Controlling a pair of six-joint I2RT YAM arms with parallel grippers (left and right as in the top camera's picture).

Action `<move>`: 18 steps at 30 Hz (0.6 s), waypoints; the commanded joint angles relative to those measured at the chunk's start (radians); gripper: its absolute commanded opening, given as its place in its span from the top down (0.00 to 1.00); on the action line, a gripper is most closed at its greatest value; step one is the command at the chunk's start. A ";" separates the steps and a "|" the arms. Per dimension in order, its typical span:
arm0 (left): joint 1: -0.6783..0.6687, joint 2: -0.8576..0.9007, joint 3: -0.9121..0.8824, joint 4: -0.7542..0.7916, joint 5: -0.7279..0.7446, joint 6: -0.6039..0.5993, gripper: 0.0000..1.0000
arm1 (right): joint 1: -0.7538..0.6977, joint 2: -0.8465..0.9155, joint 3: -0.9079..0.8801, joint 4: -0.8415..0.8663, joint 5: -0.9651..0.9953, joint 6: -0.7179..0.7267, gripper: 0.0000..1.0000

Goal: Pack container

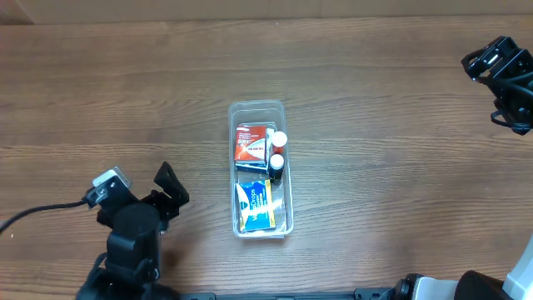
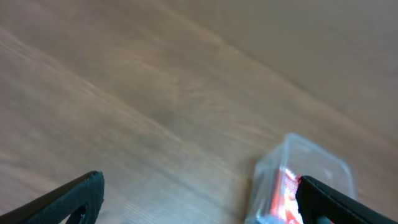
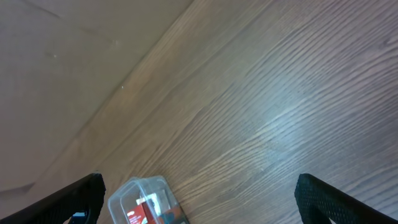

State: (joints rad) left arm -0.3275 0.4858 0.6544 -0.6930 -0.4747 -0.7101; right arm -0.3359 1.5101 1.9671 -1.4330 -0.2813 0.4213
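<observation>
The clear plastic container (image 1: 259,111) stands in the middle of the wooden table. Inside lie a red and white box (image 1: 252,142), two small bottles with white caps (image 1: 278,150) and a blue box (image 1: 256,205). My left gripper (image 1: 172,192) is open and empty, left of the container's near end. My right gripper (image 1: 491,60) is at the far right edge, away from the container, open and empty. The container shows in the left wrist view (image 2: 292,177) and in the right wrist view (image 3: 144,198), with the red box inside.
The bare wooden table (image 1: 383,175) surrounds the container. A black cable (image 1: 37,212) trails left from the left arm. The right arm's base (image 1: 466,287) sits at the front right edge.
</observation>
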 commanded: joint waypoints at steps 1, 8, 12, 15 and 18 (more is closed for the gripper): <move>0.225 -0.116 -0.217 0.147 0.380 0.184 0.00 | -0.002 -0.012 0.002 0.002 -0.001 -0.003 0.00; 0.261 -0.360 -0.380 0.145 0.407 0.343 0.00 | -0.002 -0.012 0.002 0.002 -0.001 -0.003 0.00; 0.262 -0.484 -0.457 0.147 0.389 0.343 0.00 | -0.002 -0.012 0.002 0.002 -0.001 -0.003 0.00; 0.262 -0.482 -0.507 0.173 0.390 0.344 0.00 | -0.002 -0.012 0.002 0.002 -0.001 -0.003 0.00; 0.262 -0.482 -0.513 0.179 0.391 0.344 0.00 | -0.002 -0.012 0.002 0.002 -0.001 -0.003 0.00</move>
State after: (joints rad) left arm -0.0738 0.0174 0.1574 -0.5259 -0.0963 -0.3893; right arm -0.3359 1.5101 1.9671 -1.4334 -0.2813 0.4213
